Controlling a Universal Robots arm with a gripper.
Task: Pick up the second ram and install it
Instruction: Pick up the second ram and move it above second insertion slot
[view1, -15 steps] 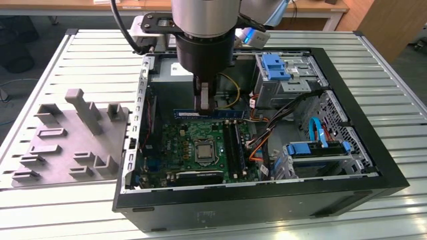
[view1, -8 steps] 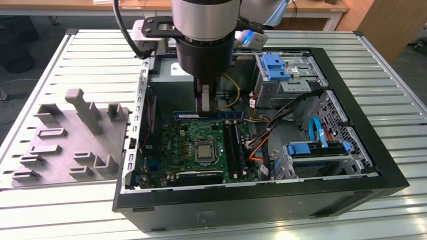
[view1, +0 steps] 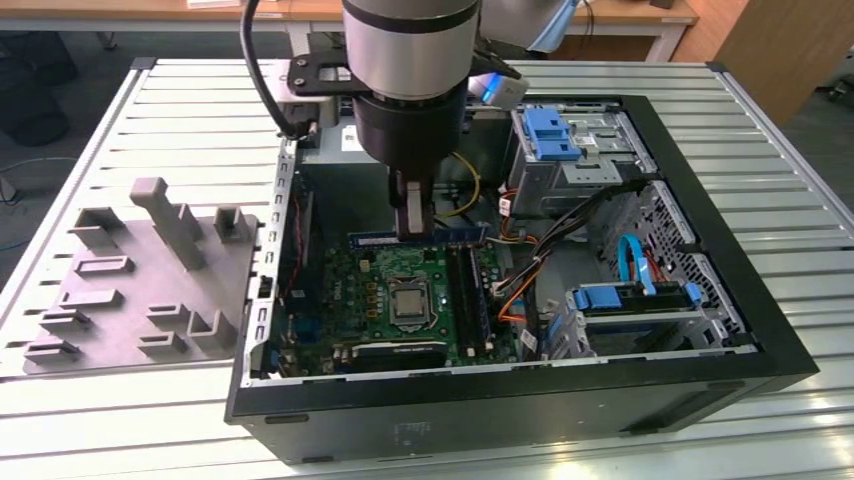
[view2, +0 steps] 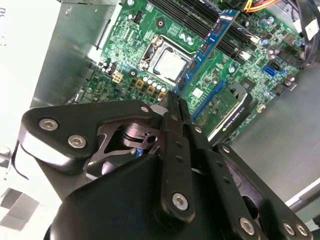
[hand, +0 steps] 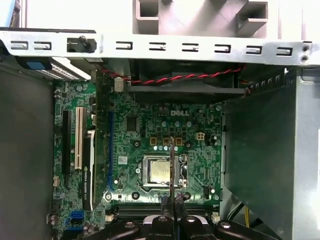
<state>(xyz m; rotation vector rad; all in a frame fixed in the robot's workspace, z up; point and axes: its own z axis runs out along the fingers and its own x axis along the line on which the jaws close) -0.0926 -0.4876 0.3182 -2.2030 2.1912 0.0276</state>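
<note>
The second ram (view1: 454, 237) is a thin blue-green stick held level just above the motherboard (view1: 354, 290), inside the open computer case. My gripper (view1: 416, 230) comes straight down from above and is shut on the stick's middle. In the second wrist view the ram (view2: 210, 42) runs out from the closed fingertips of the gripper (view2: 175, 98), slanting over the board beside the CPU socket (view2: 167, 65). The first wrist view has the ram (hand: 171, 162) edge-on as a thin line over the socket, rising from the gripper (hand: 171, 201). The black memory slots (view1: 462, 285) lie just under and in front of it.
A grey plastic holder block (view1: 147, 280) lies on the slatted table at the exterior view's left. The black case wall (view1: 534, 405) rings the board. Drive cages with blue latches (view1: 554, 135) and loose cables (view1: 534, 270) crowd the exterior view's right. A graphics card (view2: 227, 107) stands near the CPU.
</note>
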